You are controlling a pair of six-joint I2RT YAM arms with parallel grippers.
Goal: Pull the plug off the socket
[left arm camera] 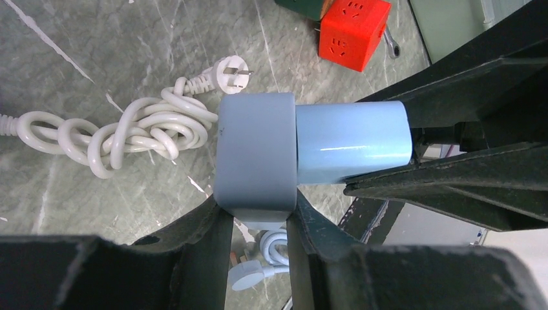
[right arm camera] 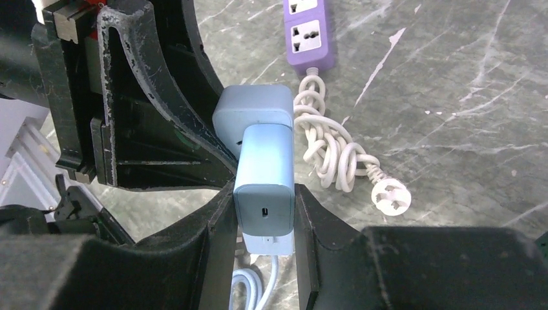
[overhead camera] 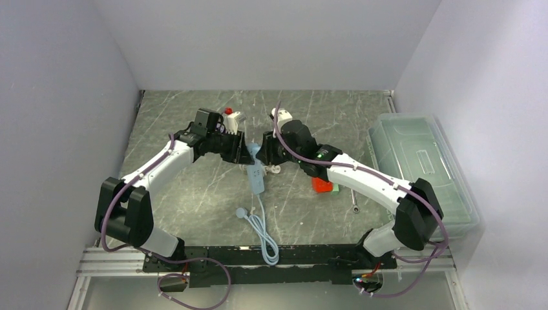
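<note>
Plug (right arm camera: 263, 181): clamped in right gripper (right arm camera: 263, 203), seated in socket (left arm camera: 255, 155) | socket: clamped in left gripper (left arm camera: 258, 219) | near socket: coiled white cord (left arm camera: 129, 132) on table (left arm camera: 77, 58) | risk: off-axis pull may jam pins or slip fingers.

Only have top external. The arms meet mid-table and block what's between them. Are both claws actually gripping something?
Observer: Yes for the left. The left wrist view shows the left claw shut on the grey-blue socket block.
Operator: And the right?
Observer: The right wrist view shows the right claw shut on the light blue plug, clamped across its two sides.
Operator: Plug out yet?
Observer: No. In both wrist views the plug sits flush against the socket block, with no gap showing.
</note>
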